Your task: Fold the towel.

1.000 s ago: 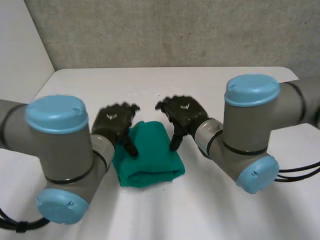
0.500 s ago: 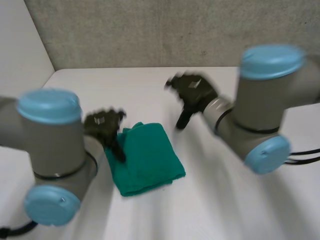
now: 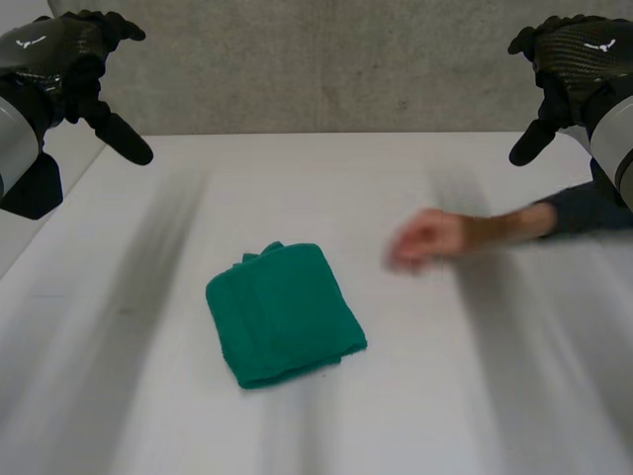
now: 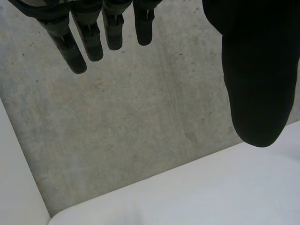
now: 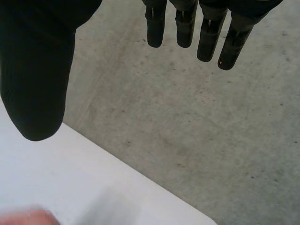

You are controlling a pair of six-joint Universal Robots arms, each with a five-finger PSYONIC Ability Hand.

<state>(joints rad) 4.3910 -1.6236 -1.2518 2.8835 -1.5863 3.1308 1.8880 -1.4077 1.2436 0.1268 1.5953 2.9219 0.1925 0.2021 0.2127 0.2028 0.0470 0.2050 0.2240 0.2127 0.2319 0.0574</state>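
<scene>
A green towel (image 3: 285, 313) lies folded into a small thick square on the white table (image 3: 148, 396), a little left of the middle. My left hand (image 3: 59, 61) is raised high at the far left, well clear of the towel, open and holding nothing. My right hand (image 3: 572, 59) is raised high at the far right, also open and empty. In the left wrist view my left hand's fingers (image 4: 89, 35) and thumb (image 4: 255, 79) hang straight before the grey wall. The right wrist view shows my right hand's fingers (image 5: 206, 30) and thumb (image 5: 37, 84) likewise straight.
A person's hand (image 3: 427, 239) and dark-sleeved forearm (image 3: 584, 210) reach in over the table from the right, stopping short of the towel. A grey concrete wall (image 3: 326, 64) stands behind the table's far edge.
Both hands have lifted off the towel and swung up and outwards to the sides. A person's hand has come in from the right. The towel stays folded in place.
</scene>
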